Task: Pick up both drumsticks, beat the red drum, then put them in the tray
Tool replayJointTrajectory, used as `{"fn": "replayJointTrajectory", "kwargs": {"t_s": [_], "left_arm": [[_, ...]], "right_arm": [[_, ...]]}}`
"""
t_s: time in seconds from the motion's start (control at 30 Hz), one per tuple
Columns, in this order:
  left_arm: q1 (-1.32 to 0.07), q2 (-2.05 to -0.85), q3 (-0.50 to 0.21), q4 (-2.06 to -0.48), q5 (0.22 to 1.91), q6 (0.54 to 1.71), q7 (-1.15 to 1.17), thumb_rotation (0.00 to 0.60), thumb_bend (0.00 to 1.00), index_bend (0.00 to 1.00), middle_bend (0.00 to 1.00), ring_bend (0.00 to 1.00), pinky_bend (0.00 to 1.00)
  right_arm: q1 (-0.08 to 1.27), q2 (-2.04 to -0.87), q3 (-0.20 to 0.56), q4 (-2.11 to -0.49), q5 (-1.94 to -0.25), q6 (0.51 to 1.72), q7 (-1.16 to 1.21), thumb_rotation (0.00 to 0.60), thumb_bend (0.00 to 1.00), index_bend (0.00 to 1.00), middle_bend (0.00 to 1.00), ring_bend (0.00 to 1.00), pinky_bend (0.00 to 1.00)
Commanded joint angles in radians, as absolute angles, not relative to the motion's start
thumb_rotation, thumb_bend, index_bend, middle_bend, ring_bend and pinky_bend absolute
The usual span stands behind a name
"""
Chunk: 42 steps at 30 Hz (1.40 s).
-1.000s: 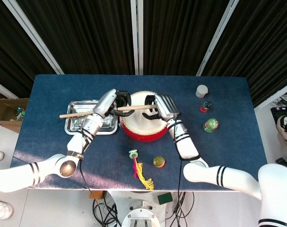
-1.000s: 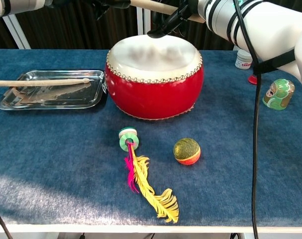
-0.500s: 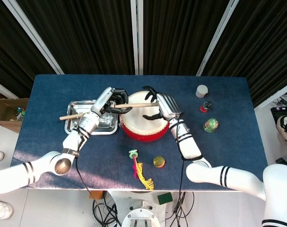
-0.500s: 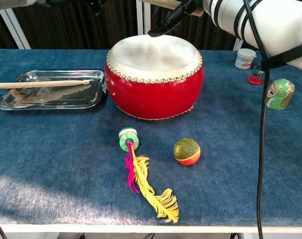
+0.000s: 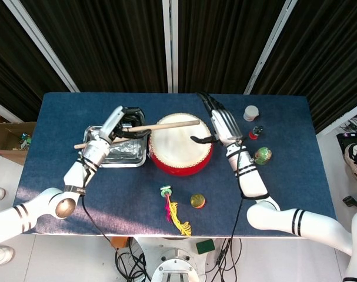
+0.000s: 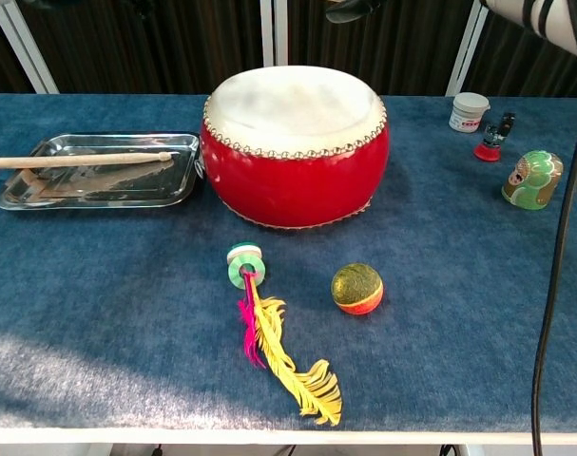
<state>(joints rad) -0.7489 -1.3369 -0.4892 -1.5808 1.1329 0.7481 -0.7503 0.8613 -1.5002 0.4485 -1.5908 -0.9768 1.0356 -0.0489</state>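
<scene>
The red drum (image 5: 181,154) (image 6: 296,166) stands mid-table with its white skin up. My left hand (image 5: 120,122) grips one drumstick (image 5: 166,125) by its end; the stick reaches right, over the drum skin. The other drumstick (image 5: 83,144) (image 6: 79,159) lies across the metal tray (image 5: 140,158) (image 6: 179,190), left of the drum, its end poking past the tray's left rim. My right hand (image 5: 222,123) hovers at the drum's right rim, fingers spread, holding nothing. The chest view shows only a dark fingertip of it at the top edge.
A white jar (image 5: 250,112) (image 6: 470,111), a small red piece (image 5: 254,133) (image 6: 489,149) and a green figurine (image 5: 262,155) (image 6: 532,179) sit right of the drum. A feathered shuttlecock (image 5: 171,207) (image 6: 269,342) and a ball (image 5: 197,201) (image 6: 356,288) lie in front.
My right hand has let go of the drumstick and drawn away to the right, fingers spreading. My left hand has carried the stick leftward toward the tray.
</scene>
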Motion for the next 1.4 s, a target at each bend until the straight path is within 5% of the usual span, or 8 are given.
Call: {"fn": "replayJointTrajectory", "kwargs": {"t_s": [0.03, 0.33, 1.1, 1.27, 1.4], "left_arm": [[-0.735, -1.325, -0.479, -1.567, 1.144, 0.753, -0.776, 0.6, 0.39, 0.8, 0.79, 0.7, 0.71], [-0.674, -1.305, -0.424, -1.499, 1.184, 0.777, -0.843, 0.6, 0.39, 0.8, 0.79, 0.7, 0.71], [-0.622, -1.441, -0.262, -0.983, 1.295, 0.671, -1.093, 0.6, 0.41, 0.8, 0.78, 0.68, 0.67], [-0.643, -1.472, -0.236, -0.925, 1.33, 0.659, -1.091, 0.6, 0.4, 0.79, 0.75, 0.62, 0.62], [-0.662, -1.488, -0.221, -0.889, 1.349, 0.664, -1.05, 0.6, 0.38, 0.72, 0.64, 0.46, 0.49]], "right_arm": [[0.827, -1.443, 0.442, -1.64, -1.001, 1.057, -0.05, 0.6, 0.0, 0.0, 0.03, 0.06, 0.16], [0.739, -1.305, 0.418, -1.748, -1.069, 1.101, -0.018, 0.6, 0.0, 0.0, 0.03, 0.06, 0.16], [0.503, -1.095, 0.314, -1.818, -1.257, 1.216, 0.221, 0.6, 0.0, 0.0, 0.03, 0.06, 0.16], [0.481, -1.085, 0.309, -1.81, -1.268, 1.23, 0.259, 0.6, 0.0, 0.0, 0.03, 0.06, 0.15], [0.471, -1.081, 0.305, -1.809, -1.283, 1.235, 0.278, 0.6, 0.0, 0.0, 0.03, 0.06, 0.15]]}}
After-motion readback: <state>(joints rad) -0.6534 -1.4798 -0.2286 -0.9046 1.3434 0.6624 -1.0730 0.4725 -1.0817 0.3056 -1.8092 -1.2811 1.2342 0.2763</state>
